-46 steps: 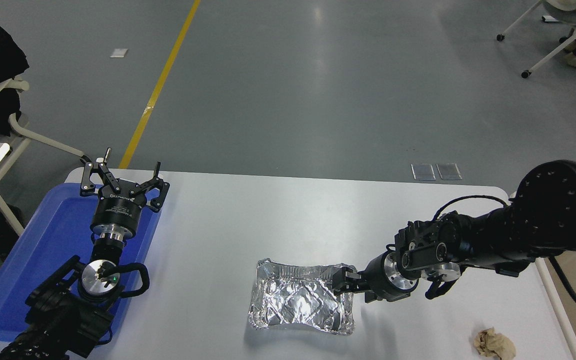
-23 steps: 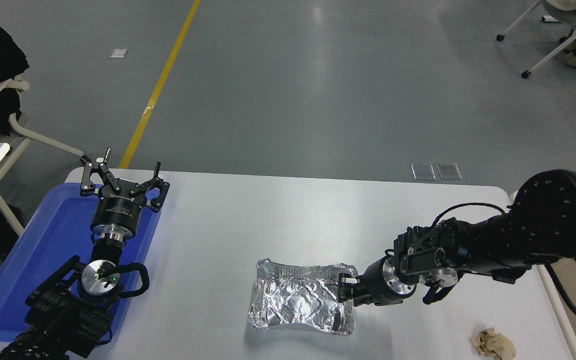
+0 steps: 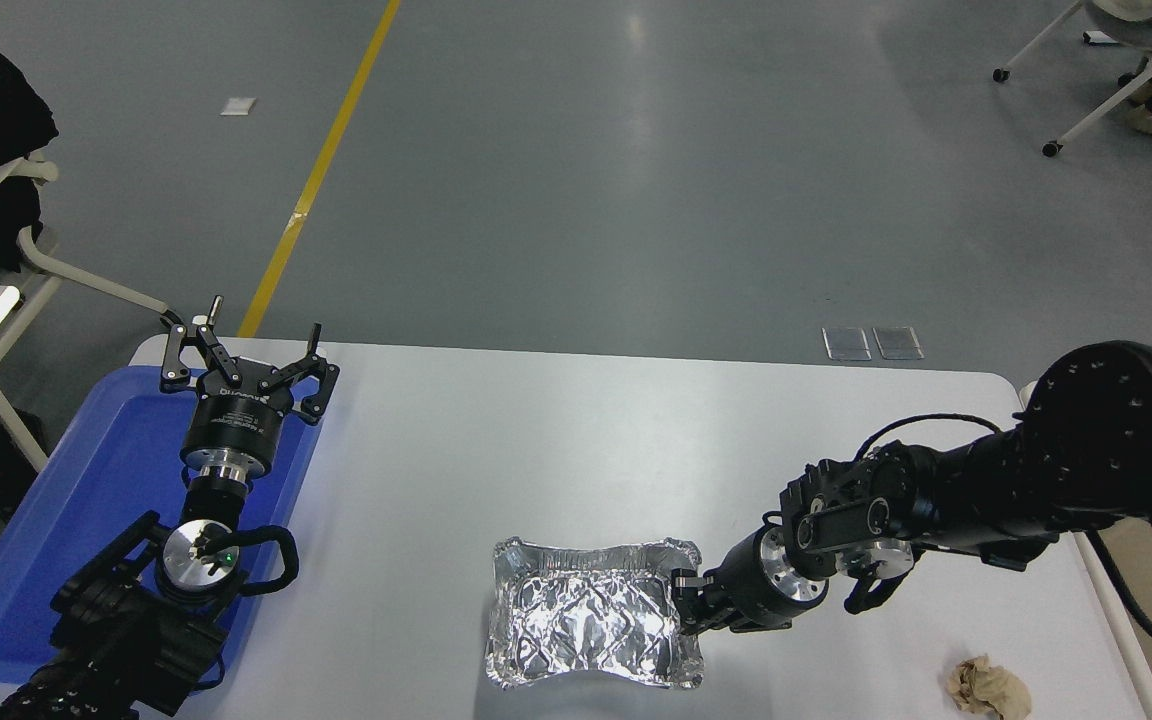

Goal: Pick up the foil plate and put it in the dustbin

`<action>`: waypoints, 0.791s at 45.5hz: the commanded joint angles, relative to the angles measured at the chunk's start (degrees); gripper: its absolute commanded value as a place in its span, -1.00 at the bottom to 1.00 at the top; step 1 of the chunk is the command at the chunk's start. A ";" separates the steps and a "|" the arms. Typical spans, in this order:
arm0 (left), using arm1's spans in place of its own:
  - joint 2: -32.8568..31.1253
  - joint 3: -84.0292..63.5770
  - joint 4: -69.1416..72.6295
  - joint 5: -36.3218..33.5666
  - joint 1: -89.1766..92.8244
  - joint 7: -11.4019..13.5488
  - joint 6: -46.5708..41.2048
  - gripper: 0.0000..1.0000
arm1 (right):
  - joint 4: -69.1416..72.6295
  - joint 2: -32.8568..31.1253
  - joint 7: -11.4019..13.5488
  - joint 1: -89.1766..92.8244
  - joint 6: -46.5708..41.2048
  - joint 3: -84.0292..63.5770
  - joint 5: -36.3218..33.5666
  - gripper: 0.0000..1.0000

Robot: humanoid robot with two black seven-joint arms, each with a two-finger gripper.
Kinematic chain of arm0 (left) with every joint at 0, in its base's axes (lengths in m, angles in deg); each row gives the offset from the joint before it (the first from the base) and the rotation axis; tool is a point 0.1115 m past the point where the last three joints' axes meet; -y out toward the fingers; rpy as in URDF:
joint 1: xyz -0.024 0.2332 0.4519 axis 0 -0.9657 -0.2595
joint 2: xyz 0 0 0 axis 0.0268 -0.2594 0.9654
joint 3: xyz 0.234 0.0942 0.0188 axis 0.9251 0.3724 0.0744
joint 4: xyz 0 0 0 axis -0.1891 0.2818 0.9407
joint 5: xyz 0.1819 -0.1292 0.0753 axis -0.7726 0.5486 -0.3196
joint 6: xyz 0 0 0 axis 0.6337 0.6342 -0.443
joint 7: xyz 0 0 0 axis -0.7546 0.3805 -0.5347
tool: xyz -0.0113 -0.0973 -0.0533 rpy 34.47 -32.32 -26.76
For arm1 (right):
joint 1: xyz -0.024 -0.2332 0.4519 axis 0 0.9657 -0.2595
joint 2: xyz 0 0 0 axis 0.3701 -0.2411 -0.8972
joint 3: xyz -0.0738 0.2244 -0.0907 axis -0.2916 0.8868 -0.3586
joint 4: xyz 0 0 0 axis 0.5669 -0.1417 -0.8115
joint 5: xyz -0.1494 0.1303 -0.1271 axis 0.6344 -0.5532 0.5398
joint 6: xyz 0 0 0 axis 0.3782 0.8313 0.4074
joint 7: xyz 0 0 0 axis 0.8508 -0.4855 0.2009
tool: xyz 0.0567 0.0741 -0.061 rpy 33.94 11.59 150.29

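My feed is bright and evenly lit from overhead. The foil plate (image 3: 591, 630) throws hard glints, and the white desk (image 3: 556, 440) looks slightly washed (shadows stay soft and short). The far floor (image 3: 636, 150) shows pale reflection streaks. Focus is sharp throughout.

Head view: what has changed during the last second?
The right hand, gripping the shiny silver foil plate by its right rim, dragged it left and nearer the camera. The left hand, flat blue plastic tray and crumpled brown paper ball stayed.
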 commanded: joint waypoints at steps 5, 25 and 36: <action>-0.03 0.00 0.00 -0.03 0.00 0.00 0.00 1.00 | 0.98 -2.11 -0.01 -7.35 -12.53 -2.85 0.96 -1.00; 0.05 0.00 0.00 -0.03 0.00 -0.08 0.00 1.00 | 5.11 -7.56 -0.01 -31.26 -27.58 -16.30 2.01 -1.00; 0.05 0.00 0.00 -0.03 0.00 -0.08 0.00 1.00 | 6.95 -12.21 -0.09 -39.26 -27.58 -17.45 7.90 -1.00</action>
